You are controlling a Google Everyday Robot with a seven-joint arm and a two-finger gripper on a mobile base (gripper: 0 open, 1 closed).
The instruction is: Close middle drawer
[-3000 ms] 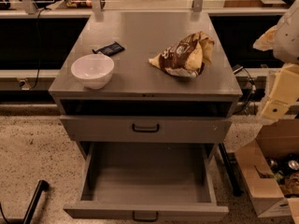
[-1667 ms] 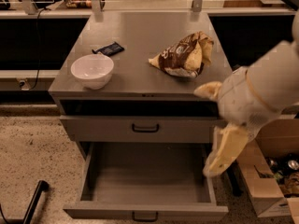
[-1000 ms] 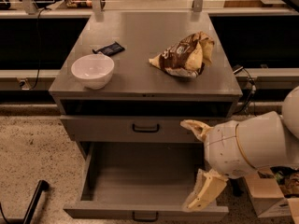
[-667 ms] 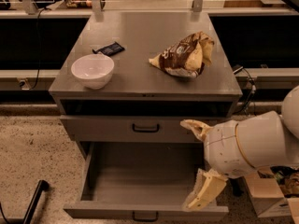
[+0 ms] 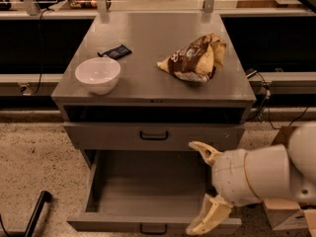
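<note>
The middle drawer [image 5: 148, 189] is a wide grey metal box, pulled far out at the bottom of the cabinet. It has a low front panel [image 5: 113, 224] with a small black handle [image 5: 153, 228], and it looks empty. My gripper [image 5: 190, 187] is over the drawer's right front corner, with the white arm coming in from the right. Its two cream fingers are spread wide: one fingertip [image 5: 193, 146] is up by the drawer above, the other [image 5: 193, 229] is down at the front panel. It holds nothing.
Above the open drawer is a taller-fronted grey drawer [image 5: 98, 135] with a bigger black handle, pushed in. On the cabinet top [image 5: 148, 43] are a white bowl [image 5: 98, 74], a chip bag [image 5: 194, 58] and a dark packet [image 5: 114, 52]. A cardboard box [image 5: 286, 211] stands at the right and a black bar [image 5: 37, 214] at the lower left.
My arm has swung from the right side of the cabinet down to the open drawer's right front corner. In the last second it has sunk only slightly lower. The drawer has not moved.
</note>
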